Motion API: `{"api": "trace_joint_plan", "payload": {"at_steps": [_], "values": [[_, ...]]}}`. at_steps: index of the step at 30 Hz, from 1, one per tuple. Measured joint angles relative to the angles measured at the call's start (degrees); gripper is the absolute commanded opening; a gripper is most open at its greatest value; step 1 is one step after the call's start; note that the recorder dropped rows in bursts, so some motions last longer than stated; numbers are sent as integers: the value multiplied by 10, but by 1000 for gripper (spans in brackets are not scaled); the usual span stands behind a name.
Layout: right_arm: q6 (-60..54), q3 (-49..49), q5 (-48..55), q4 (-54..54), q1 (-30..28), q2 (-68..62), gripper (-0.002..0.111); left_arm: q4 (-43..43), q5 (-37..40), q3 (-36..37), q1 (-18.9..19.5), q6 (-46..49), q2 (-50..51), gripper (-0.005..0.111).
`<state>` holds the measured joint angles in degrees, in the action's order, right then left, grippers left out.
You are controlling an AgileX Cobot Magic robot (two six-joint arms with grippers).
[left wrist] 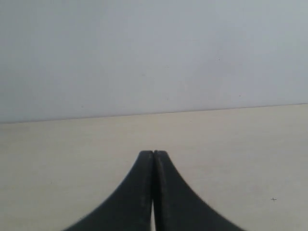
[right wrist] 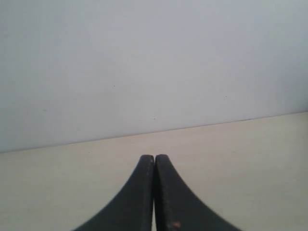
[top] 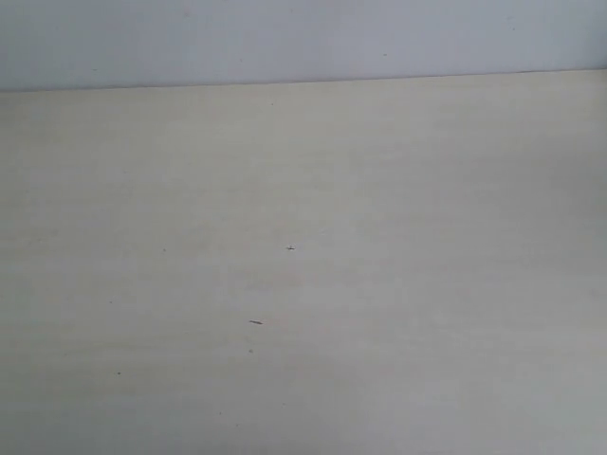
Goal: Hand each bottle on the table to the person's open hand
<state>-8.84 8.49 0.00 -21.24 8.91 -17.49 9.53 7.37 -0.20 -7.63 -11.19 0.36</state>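
Note:
The pale cream table point(top: 379, 284) fills the exterior view, bare except for a few tiny dark specks. No bottles show in any view, and the person's open hand is out of view too. Neither arm appears in the exterior view. In the left wrist view my left gripper point(left wrist: 153, 153) is shut, its black fingers pressed together above the table point(left wrist: 57, 159) with nothing between them. In the right wrist view my right gripper point(right wrist: 154, 157) is shut in the same way over the table point(right wrist: 250, 159), holding nothing.
A plain pale grey wall point(top: 285, 38) rises behind the table's far edge point(top: 303, 81). The same wall point(left wrist: 144, 57) faces the left wrist camera, and the wall point(right wrist: 144, 62) faces the right one.

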Motion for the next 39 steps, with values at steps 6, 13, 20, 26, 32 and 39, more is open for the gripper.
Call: {"api": "trace_joint_plan", "payload": {"at_steps": [6,13,20,26,32,39], "values": [[0,0,0,0,8,0,0,0,1,0,0,0,0,0],[0,0,-10,1,10,0,0,0,1,0,0,0,0,0],[-24,0,39,2,-114,63,0,0,1,0,0,1,0,0],[-30,-49,37,3,-150,134,0,0,1,0,0,1,0,0],[-34,-82,41,3,-156,171,0,0,1,0,0,2,0,0],[-45,-82,51,3,-134,171,0,0,1,0,0,2,0,0]]}}
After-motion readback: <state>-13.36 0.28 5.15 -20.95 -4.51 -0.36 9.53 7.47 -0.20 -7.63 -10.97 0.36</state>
